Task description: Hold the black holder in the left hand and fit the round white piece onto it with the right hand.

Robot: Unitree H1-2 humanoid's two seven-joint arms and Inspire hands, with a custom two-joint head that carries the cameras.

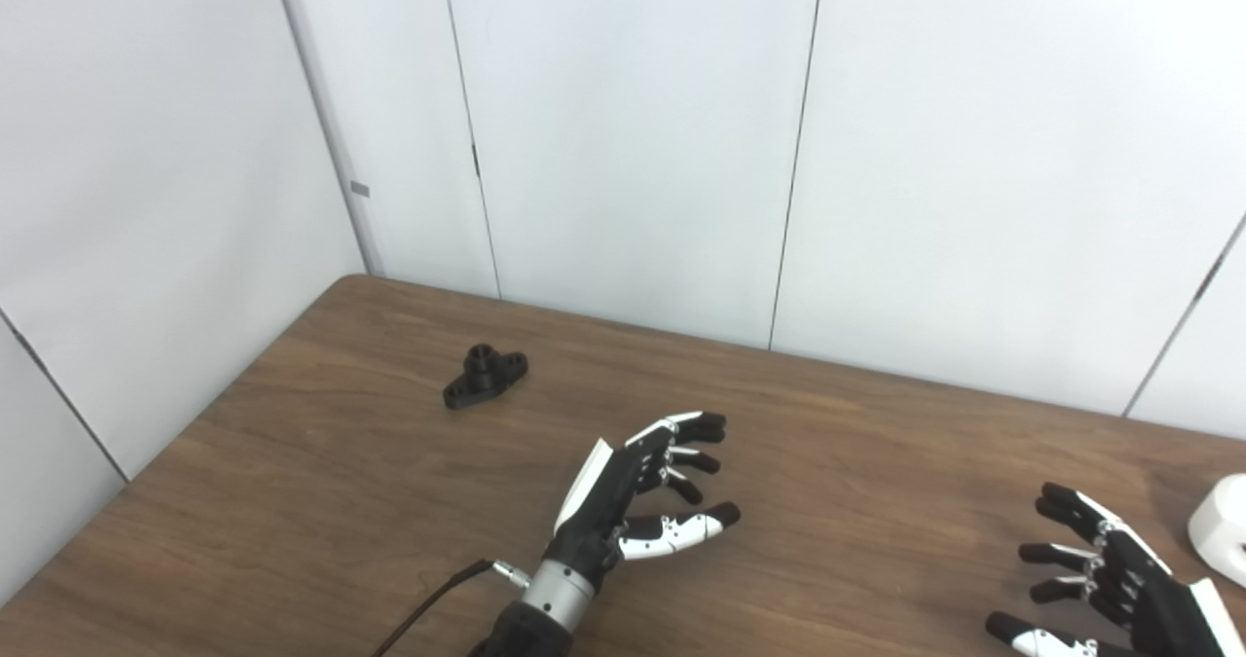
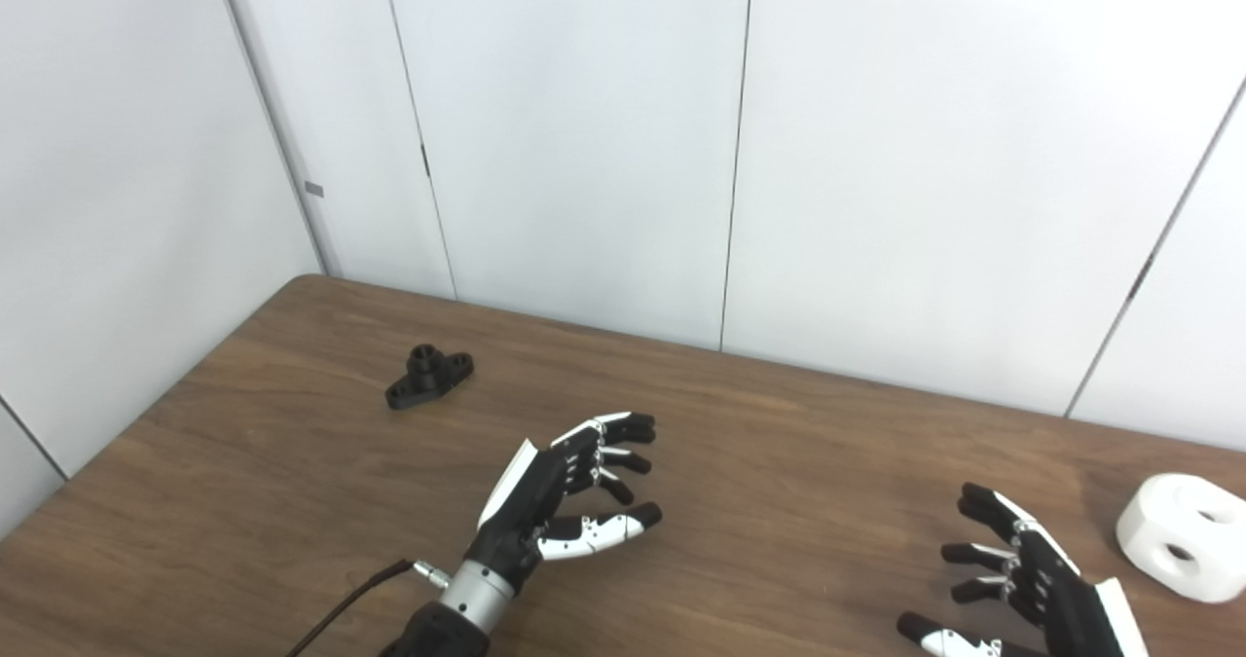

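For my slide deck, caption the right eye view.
Both hands open, left hand and right hand, black holder and round white piece untouched on table.

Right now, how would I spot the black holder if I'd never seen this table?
Start at the brown wooden table and go to its far left corner. The black holder lies there alone, beyond the open left hand. It is small and dark with a raised round hub, unlike the chunky white piece at the right.

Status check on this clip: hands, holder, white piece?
Left hand open, empty. Right hand open, empty. Black holder on the table, untouched; round white piece lying beside right hand. Nothing in the way.
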